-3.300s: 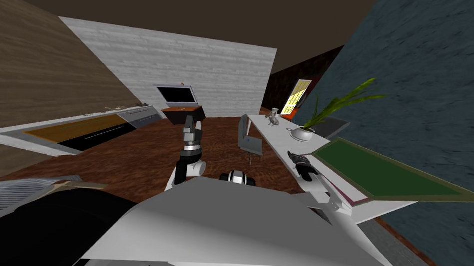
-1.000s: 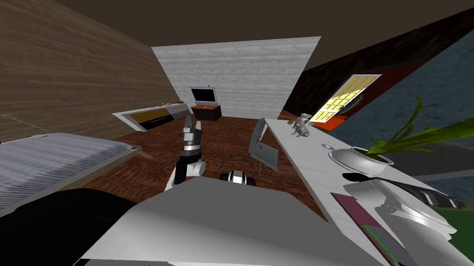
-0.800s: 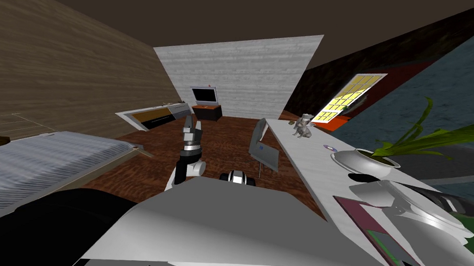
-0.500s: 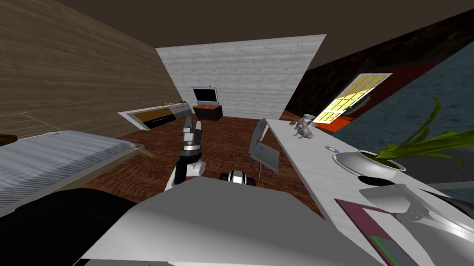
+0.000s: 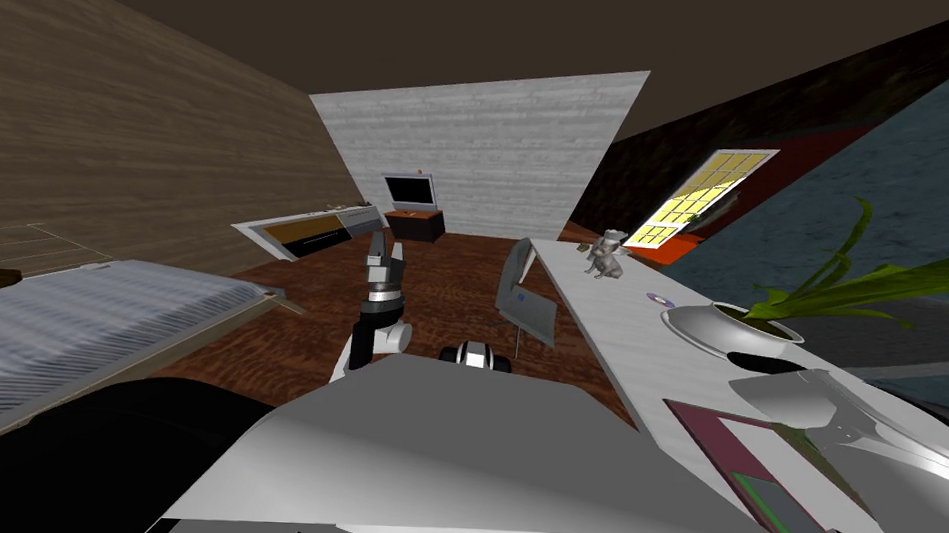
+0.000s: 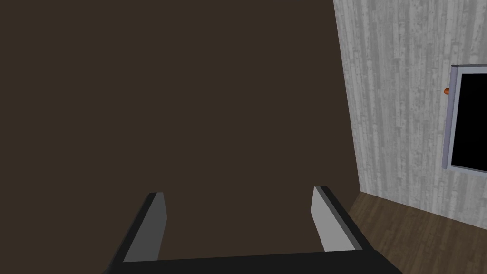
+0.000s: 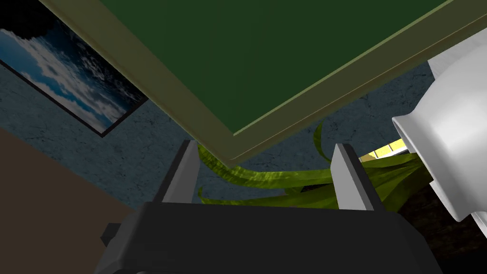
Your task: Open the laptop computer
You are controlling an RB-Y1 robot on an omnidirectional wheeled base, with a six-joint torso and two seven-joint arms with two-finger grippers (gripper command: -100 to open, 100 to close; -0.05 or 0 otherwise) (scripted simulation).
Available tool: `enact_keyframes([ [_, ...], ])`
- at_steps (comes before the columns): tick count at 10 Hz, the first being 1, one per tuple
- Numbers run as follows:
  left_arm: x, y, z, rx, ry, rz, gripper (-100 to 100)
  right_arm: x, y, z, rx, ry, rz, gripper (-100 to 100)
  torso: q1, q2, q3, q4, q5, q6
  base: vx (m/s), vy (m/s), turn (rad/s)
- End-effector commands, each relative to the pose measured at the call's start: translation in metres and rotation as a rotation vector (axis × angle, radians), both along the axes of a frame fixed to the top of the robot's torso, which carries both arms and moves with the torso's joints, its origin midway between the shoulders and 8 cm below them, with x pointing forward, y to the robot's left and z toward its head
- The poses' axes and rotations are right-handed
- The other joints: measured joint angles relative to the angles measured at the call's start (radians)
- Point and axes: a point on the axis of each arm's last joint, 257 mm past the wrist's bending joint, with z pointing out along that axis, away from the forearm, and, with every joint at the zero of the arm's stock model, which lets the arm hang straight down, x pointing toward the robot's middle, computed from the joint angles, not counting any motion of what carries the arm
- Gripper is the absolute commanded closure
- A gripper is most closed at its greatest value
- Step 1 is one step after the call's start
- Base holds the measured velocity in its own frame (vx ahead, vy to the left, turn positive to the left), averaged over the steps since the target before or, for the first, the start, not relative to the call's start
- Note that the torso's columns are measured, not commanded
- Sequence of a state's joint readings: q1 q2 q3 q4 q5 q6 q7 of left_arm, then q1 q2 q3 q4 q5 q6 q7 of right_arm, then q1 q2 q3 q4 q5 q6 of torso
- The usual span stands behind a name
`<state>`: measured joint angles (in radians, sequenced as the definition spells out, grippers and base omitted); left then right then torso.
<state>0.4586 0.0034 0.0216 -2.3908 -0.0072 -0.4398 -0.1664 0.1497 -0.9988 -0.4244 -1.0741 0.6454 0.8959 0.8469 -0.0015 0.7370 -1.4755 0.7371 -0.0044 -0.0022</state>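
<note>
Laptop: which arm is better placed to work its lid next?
Right, probably. The right gripper is open with a corner of the laptop's green panel right at its fingertips; the left gripper, also open, points over the floor, away from the desk.

To my right a long white desk [image 5: 615, 323] carries a white plant pot [image 5: 725, 331], a small disc [image 5: 659, 300] and a grey animal figurine [image 5: 606, 255]; a grey chair [image 5: 523, 303] stands beside it, a striped bed [image 5: 89, 327] on my left.

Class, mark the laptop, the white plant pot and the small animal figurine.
laptop [image 7: 266, 57], right wrist view, on its green panel.
white plant pot [image 5: 705, 334], head view, on its outer wall.
animal figurine [image 5: 606, 256], head view, on its body.
</note>
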Motion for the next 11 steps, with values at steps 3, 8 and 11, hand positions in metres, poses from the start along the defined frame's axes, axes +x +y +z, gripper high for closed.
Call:
enact_keyframes([
  [3,0.0,0.0,0.0,0.0,0.0,0.0,0,-0.011,0.012,-0.008,-0.067,0.019,-0.025,100,-0.005,-0.003,0.0,-0.002,-0.007,0.001,0.021,0.005,0.0],
  [8,0.0,0.0,0.0,0.0,0.0,0.0,0,-0.019,0.028,-0.013,-0.142,0.031,-0.037,100,-0.012,-0.001,0.0,-0.001,-0.007,0.002,0.02,0.008,-0.004],
  [11,0.0,0.0,0.0,0.0,0.0,0.0,0,-0.027,0.044,-0.022,-0.198,0.022,-0.042,100,-0.012,-0.002,0.0,-0.001,-0.007,0.002,0.018,-0.003,-0.006],
])
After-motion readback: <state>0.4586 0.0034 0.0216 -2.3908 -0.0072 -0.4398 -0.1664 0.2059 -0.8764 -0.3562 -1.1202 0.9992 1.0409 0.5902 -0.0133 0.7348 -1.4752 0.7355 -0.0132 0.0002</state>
